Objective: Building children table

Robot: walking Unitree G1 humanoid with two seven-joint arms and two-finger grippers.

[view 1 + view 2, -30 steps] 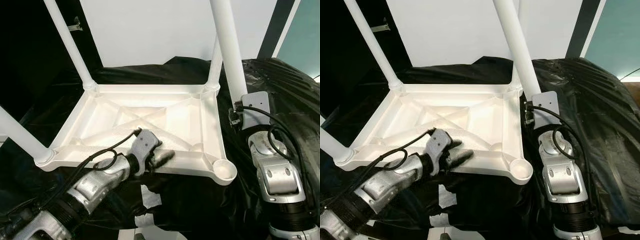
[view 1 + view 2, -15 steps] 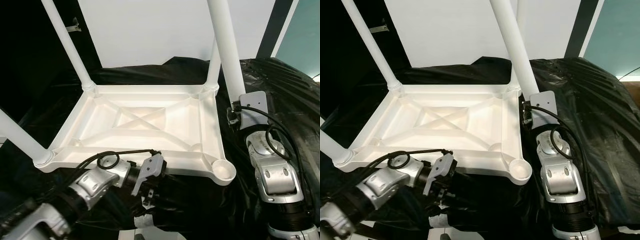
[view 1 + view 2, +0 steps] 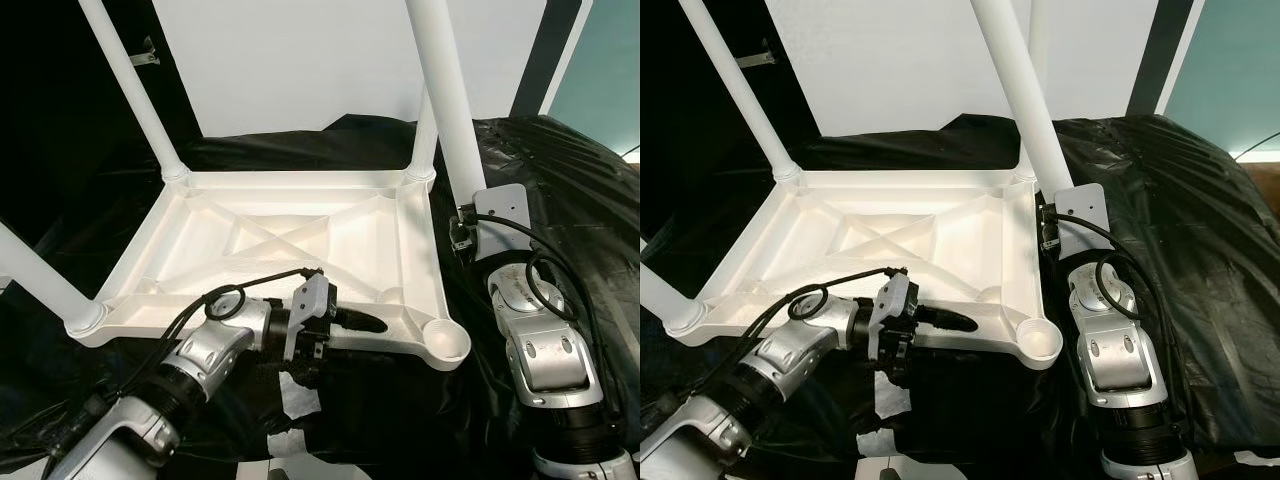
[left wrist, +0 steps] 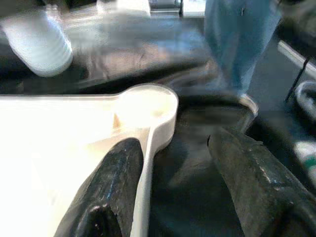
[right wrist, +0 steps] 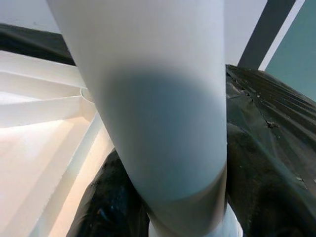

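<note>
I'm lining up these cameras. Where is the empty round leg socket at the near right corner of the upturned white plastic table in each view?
Left eye view: empty round leg socket, lower right of centre.
Right eye view: socket, nearer centre.
Left wrist view: socket, beyond the left gripper, whose fingers straddle the table's edge.
Right wrist view: too blurred to place.
Shared landmark: upturned white plastic table.
</note>
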